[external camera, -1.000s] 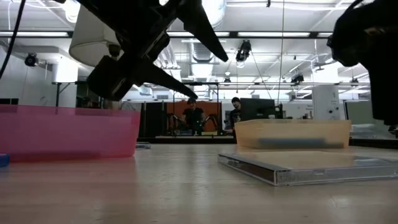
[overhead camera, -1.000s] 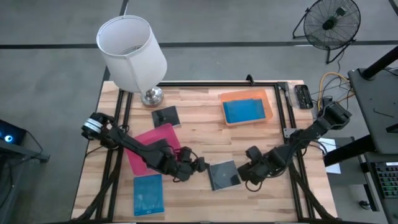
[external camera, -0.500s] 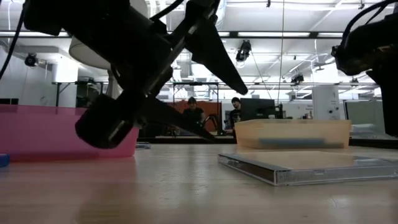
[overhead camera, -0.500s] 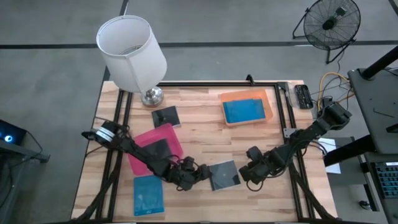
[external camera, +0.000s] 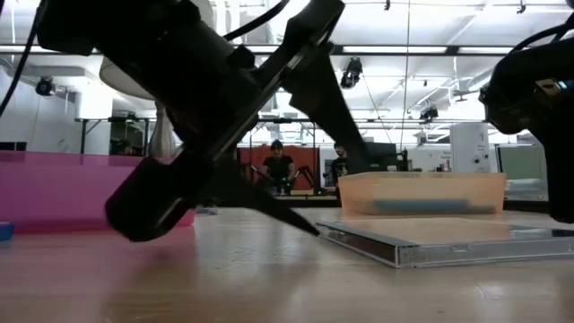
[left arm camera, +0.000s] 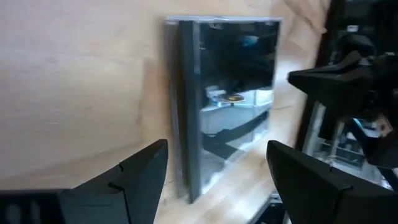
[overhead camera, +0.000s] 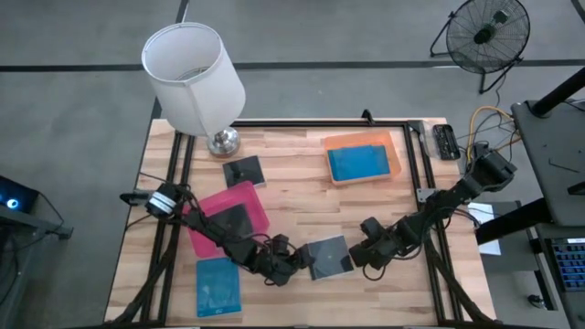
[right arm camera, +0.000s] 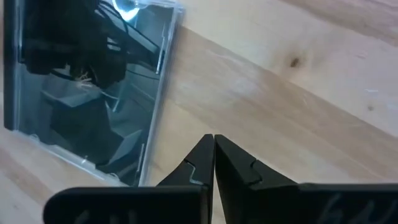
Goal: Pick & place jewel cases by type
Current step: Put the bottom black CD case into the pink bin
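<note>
Overhead, the light wooden table (overhead camera: pixel 292 196) with its black frame stands on a grey floor, a white-shaded lamp (overhead camera: pixel 194 78) at its far left corner and a black fan (overhead camera: pixel 482 35) on the floor off to the far right. Across the table at low height, the room shows ceiling strip lights and two people (external camera: pixel 280 167) at desks in the distance. A dark jewel case (overhead camera: pixel 329 257) lies flat near the front edge, between the two grippers. The left gripper (overhead camera: pixel 294 265) sits low just beside its left edge, fingers apart, not gripping it. The right gripper (overhead camera: pixel 363 259) is just beside the case's right edge, fingers pressed together with nothing between them. Another dark case (overhead camera: pixel 244 171) lies near the lamp base, and one more (overhead camera: pixel 230 220) rests in the pink tray (overhead camera: pixel 206 239). A blue case (overhead camera: pixel 218 286) lies at the front left; blue (overhead camera: pixel 358 164) also fills the orange tray (overhead camera: pixel 395 157) at the far right.
</note>
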Motion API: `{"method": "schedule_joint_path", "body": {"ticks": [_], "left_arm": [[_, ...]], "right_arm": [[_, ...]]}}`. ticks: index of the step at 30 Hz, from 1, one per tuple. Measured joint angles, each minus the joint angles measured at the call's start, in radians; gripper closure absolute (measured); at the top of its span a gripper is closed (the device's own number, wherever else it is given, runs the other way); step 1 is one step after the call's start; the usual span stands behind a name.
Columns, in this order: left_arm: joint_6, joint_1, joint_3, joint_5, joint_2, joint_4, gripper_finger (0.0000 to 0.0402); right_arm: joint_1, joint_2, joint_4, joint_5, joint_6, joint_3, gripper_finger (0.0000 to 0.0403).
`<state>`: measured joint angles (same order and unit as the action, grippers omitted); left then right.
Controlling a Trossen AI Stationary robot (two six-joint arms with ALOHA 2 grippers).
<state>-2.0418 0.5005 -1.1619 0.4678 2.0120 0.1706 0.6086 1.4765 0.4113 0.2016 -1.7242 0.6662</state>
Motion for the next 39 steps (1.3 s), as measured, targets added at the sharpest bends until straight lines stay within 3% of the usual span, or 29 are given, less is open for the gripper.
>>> {"method": "schedule_joint_path", "body": {"ticks": [11,21,39], "left_arm": [[-0.03,0.007,0.001,-0.002,0.003,-0.049,0.0145],[-0.031,0.001,0.001,-0.005,0.003,-0.051,0.0145],[0.026,-0.044,-0.004,0.001,0.003,-0.023,0.0145]], "right_arm": [[0.0,0.073,-0.066,-0.014,0.004,0.011,0.0395],[-0.004,0.172,-0.083,-0.037,0.065,0.099,0.0395],[-0.021,0.183,-0.104,-0.048,0.082,0.116,0.0394]]}}
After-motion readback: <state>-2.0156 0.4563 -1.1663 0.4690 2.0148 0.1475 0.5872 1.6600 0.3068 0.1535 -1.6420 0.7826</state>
